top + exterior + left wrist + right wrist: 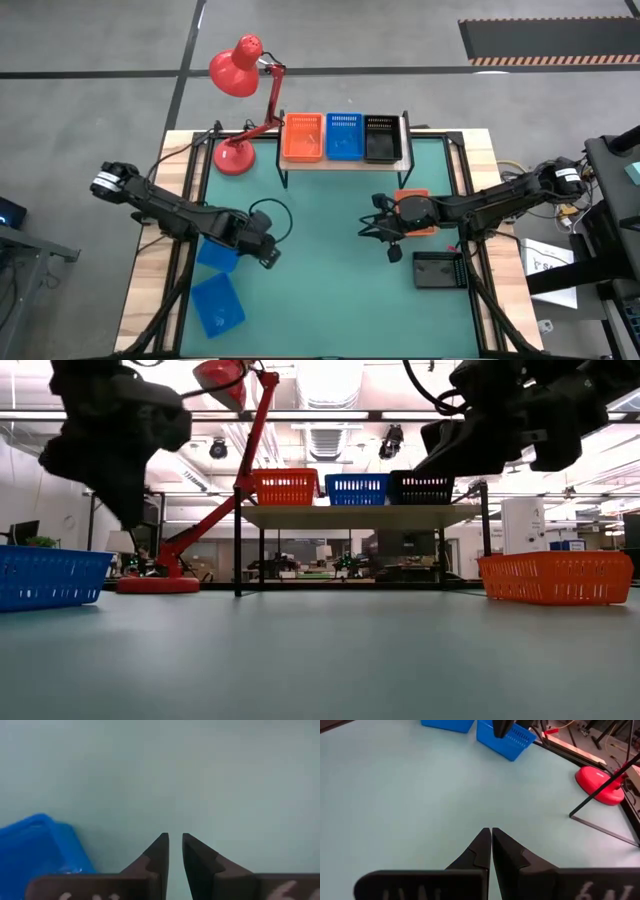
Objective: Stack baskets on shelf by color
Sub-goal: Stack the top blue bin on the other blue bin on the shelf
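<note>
On the light-wood shelf (345, 160) at the table's far side, an orange basket (302, 137), a blue basket (343, 136) and a black basket (380, 138) stand side by side. Two blue baskets (217, 305) (213, 254) rest on the table near its left edge. An orange basket (411, 212) lies under my right arm, and a black basket (438, 270) sits nearer the front. My left gripper (175, 845) points steeply down over bare table beside a blue basket (40, 845), its fingers a narrow gap apart with nothing between. My right gripper (491, 837) is shut and hovers above the table.
A red desk lamp (238, 100) stands at the far left, its base (600, 782) on the table beside the shelf's thin black legs (238, 550). The green table top (330, 290) lies bare between the two arms and toward the near edge.
</note>
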Motion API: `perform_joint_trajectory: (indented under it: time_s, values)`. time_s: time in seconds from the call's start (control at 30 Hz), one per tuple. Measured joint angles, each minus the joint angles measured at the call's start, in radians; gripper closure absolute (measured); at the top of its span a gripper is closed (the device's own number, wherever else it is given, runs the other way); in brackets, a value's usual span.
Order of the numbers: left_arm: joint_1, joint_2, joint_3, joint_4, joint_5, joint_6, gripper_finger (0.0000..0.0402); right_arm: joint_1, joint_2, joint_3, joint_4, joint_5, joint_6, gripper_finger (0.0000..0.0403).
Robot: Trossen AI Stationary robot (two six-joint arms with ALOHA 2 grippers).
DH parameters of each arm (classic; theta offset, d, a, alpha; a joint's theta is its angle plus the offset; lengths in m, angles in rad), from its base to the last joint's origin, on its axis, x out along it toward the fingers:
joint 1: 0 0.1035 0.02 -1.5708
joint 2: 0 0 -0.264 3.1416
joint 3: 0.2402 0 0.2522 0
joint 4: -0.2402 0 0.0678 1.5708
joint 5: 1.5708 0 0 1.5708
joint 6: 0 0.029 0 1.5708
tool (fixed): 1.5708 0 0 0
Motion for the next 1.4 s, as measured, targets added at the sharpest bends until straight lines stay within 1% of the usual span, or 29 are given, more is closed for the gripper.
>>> perform_joint_trajectory:
  time_s: [0.1,0.2,0.37,0.43,0.53,0.6,0.73,0.9,1.0,1.13,1.4]
  values:
    - [0.001,-0.007,-0.011,-0.039,0.043,-0.029,0.0341,0.000,0.000,-0.001,0.006,0.000,0.001,0.0394]
    - [0.001,-0.007,-0.035,-0.095,0.054,-0.059,0.0310,0.000,0.000,-0.002,0.005,-0.009,0.012,0.0394]
    - [0.000,-0.006,-0.062,-0.105,0.083,-0.078,0.0271,0.000,0.000,-0.002,0.005,-0.027,0.013,0.0394]
    - [0.001,-0.006,-0.052,-0.105,0.126,-0.078,0.0264,0.000,0.000,-0.002,0.005,-0.027,0.012,0.0394]
    - [0.001,-0.013,-0.014,-0.135,0.261,-0.097,0.0263,0.000,0.000,-0.002,0.005,-0.026,0.025,0.0394]
    - [-0.009,-0.015,0.024,-0.170,0.301,-0.121,0.0267,0.000,0.000,-0.002,0.005,-0.027,0.044,0.0394]
    - [-0.028,-0.014,0.051,-0.239,0.281,-0.107,0.0277,0.000,0.000,-0.002,0.005,-0.027,0.052,0.0394]
    - [-0.026,-0.010,-0.006,-0.314,0.219,-0.113,0.0281,0.000,0.001,-0.002,0.020,-0.027,0.052,0.0394]
    - [-0.025,-0.010,-0.050,-0.306,0.186,-0.139,0.0281,0.000,0.001,-0.002,0.020,-0.027,0.056,0.0394]
    - [-0.026,-0.010,-0.073,-0.293,0.182,-0.156,0.0281,0.000,0.001,-0.002,0.020,-0.027,0.075,0.0394]
    - [-0.026,-0.012,-0.024,-0.281,0.181,-0.125,0.0282,0.000,0.001,-0.002,0.020,-0.027,0.082,0.0394]
